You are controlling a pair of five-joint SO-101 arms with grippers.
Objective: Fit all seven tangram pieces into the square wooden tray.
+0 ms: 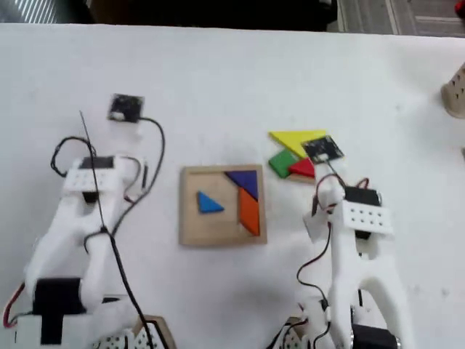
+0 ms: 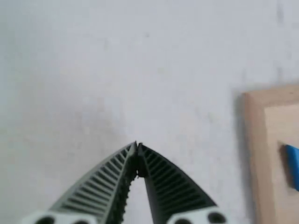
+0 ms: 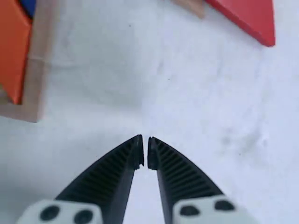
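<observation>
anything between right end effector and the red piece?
No. In the right wrist view, only bare white table separates the shut right end effector from the red piece; the wooden tray lies off to the side of that stretch.

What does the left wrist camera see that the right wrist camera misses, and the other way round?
Left wrist view, not the right: the left tool, shut above the white table, and an edge of the light blue piece inside the wooden tray. Right wrist view, not the left: the right tool, shut, the orange piece in the tray, and the red piece lying out on the table. Both share the table and a stretch of the tray's rim.
</observation>
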